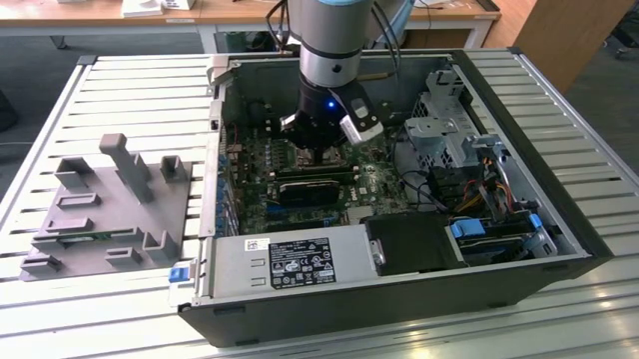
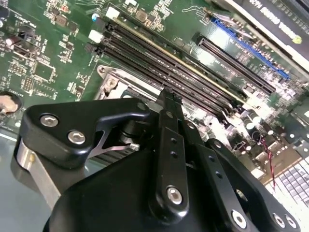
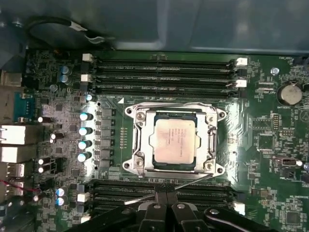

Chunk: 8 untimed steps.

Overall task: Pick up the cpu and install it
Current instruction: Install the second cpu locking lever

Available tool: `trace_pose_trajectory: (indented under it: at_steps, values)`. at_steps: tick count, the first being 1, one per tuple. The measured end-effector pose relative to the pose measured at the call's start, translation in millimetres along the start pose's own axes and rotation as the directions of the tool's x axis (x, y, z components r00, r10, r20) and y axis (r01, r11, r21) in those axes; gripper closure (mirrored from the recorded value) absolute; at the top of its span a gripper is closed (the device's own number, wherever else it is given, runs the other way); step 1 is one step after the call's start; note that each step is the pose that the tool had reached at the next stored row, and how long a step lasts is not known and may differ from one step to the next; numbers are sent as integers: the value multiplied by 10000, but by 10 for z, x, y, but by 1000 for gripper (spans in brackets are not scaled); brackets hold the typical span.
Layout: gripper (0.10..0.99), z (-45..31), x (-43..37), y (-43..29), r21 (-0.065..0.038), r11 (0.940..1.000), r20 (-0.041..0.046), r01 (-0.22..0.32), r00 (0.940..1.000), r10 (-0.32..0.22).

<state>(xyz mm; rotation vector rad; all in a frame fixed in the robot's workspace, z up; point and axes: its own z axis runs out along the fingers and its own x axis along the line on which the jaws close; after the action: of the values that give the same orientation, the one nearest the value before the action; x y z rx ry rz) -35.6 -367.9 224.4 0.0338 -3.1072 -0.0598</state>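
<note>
Cpu: the flat, square, silvery-topped cpu [image 3: 174, 140] lay seated inside the metal socket frame [image 3: 137, 116], apparently already installed.
Gripper: the black gripper [image 3: 166, 197] hovered beside that frame, fingers together, holding nothing.

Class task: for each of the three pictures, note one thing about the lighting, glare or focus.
Exterior view: daylight glares off the slatted table, while the computer case interior is dim. First wrist view: light shines on the cpu and the socket frame. Second wrist view: the tool looms dark and soft.
</note>
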Motion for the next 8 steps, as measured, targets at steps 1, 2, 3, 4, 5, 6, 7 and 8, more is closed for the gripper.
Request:
trace_pose_trajectory:
  at_steps: [1,2,3,4,5,6,7,8]
  values:
    - [980,29,0,-1,-4,10000,0,1,10000,-1]
    - [980,33,2,-2,-54,10000,2,1,10000,-1]
    - [980,35,4,-3,-152,9999,3,1,10000,-1]
    - [980,39,4,-6,-254,9997,6,-2,10000,2]
    - [980,42,6,-12,-329,9995,8,-3,10000,3]
    - [980,44,7,-20,-396,9992,10,-1,10000,1]
    - [980,46,12,-30,-459,9989,11,2,10000,-1]
    - [980,48,19,-43,-512,9987,12,3,10000,-2]
